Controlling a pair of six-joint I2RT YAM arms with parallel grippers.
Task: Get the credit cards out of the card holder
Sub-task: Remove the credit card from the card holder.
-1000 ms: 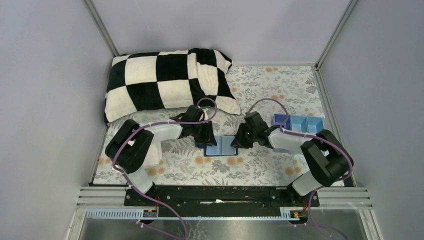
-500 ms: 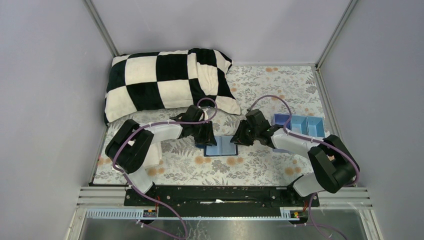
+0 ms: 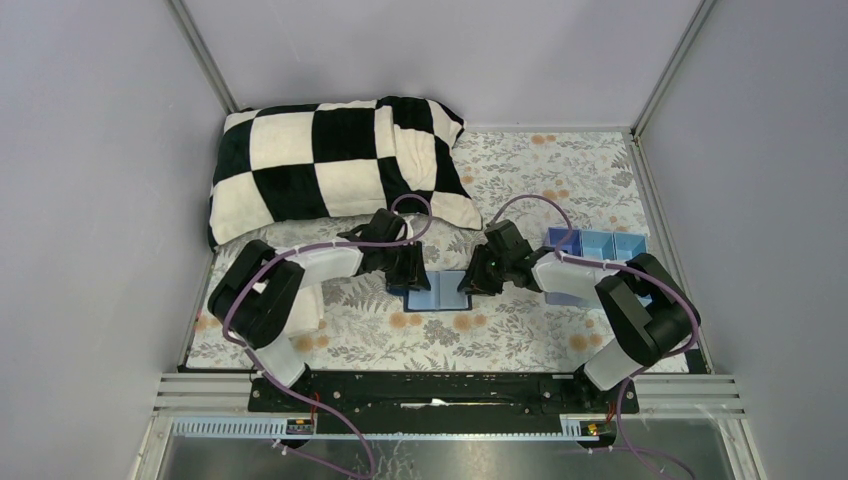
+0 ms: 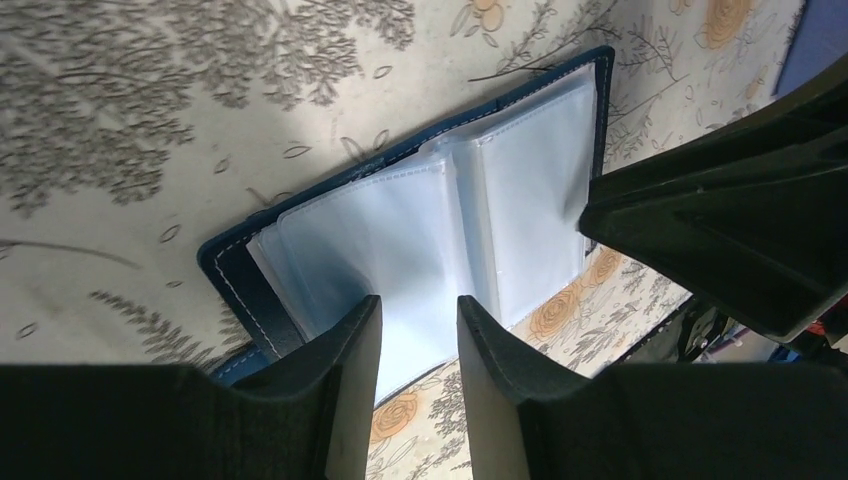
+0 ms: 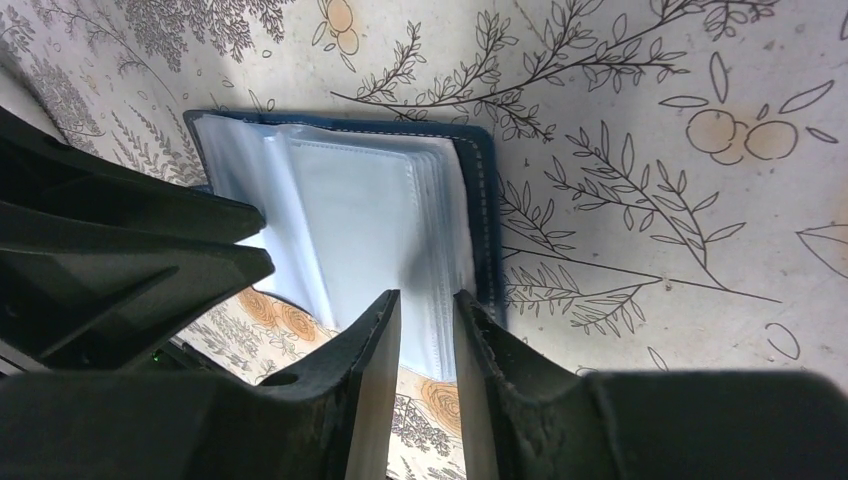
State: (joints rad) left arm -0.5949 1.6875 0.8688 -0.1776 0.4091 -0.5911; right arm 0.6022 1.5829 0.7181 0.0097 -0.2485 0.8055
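— Where's the card holder (image 3: 440, 293)?

— Lying open and flat on the floral tablecloth (image 3: 520, 170), near the front middle of the table, right between the two grippers. The checkered pillow (image 3: 330, 170) sits well behind it, and a light-blue compartment tray (image 3: 612, 247) is off to the right.

— What does it look like up close?

— A dark navy cover with pale stitching along the edge, and inside it a stack of frosted plastic sleeves (image 4: 380, 240) fanned out like book pages. What the sleeves hold cannot be made out.

— And the left arm?

— It reaches forward and inward, wrist bent down. The left gripper (image 4: 420, 310) hangs over the left half of the holder, its fingers a narrow gap apart, tips at the near edge of the sleeves. Nothing is visibly pinched between them.

— The right one?

— Mirrored: it is folded in from the right, and the right gripper (image 5: 427, 300) points down over the right half of the holder near the navy border. Its fingers are also only slightly parted, with the sleeve edge showing through the gap. The two grippers are close together, facing each other across the open holder.
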